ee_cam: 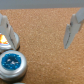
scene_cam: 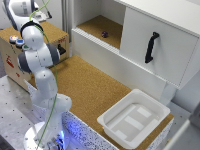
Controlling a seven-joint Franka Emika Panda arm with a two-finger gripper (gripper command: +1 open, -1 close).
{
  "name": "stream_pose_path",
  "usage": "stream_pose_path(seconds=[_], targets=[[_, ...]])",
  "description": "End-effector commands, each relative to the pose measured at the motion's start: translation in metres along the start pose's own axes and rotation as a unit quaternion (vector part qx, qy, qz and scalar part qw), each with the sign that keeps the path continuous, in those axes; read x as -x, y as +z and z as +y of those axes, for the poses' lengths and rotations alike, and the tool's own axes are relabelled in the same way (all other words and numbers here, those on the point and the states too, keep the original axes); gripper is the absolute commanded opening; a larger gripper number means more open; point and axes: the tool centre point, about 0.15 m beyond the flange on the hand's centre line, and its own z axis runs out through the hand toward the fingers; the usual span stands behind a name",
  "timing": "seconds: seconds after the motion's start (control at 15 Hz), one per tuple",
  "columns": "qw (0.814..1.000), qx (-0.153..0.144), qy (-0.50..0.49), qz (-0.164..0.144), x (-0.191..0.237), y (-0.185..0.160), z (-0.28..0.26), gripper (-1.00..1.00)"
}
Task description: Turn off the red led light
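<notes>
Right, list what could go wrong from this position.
1. The blue-topped light sits right beside the red led light; a press could land on the wrong one.
2. In the wrist view the open gripper is centred on bare cork, with the red light by one finger, so a straight descent might clip it.

Bare brown cork surface [ee_cam: 42, 37] lies unobstructed between the pincer's grey fingers [ee_cam: 72, 30]. The round blue-topped button light [ee_cam: 12, 62] stands just beside the red-orange led light [ee_cam: 3, 40], crowding one finger.
</notes>
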Motion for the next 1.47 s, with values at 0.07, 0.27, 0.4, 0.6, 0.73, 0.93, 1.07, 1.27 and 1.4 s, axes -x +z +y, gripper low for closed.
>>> stream_pose_path(seconds=[0.07, 0.27, 0.4, 0.6, 0.73, 0.93, 1.07, 1.27, 1.4], targets=[[0.995, -0.068, 0.026, -0.064, -0.039, -0.014, 0.009, 1.00], [0.995, -0.068, 0.026, -0.064, -0.039, -0.014, 0.009, 1.00], [0.995, -0.068, 0.026, -0.064, -0.039, -0.014, 0.009, 1.00], [0.995, -0.068, 0.026, -0.064, -0.039, -0.014, 0.009, 1.00], [0.998, -0.050, 0.022, -0.008, -0.023, -0.003, 0.007, 1.00], [0.999, -0.018, 0.036, -0.020, -0.006, -0.020, 0.003, 1.00], [0.997, -0.014, 0.061, -0.038, 0.001, -0.020, -0.005, 1.00], [0.993, -0.067, 0.092, -0.026, -0.003, -0.010, -0.023, 1.00], [0.993, -0.075, 0.089, -0.021, -0.018, -0.001, -0.042, 1.00]])
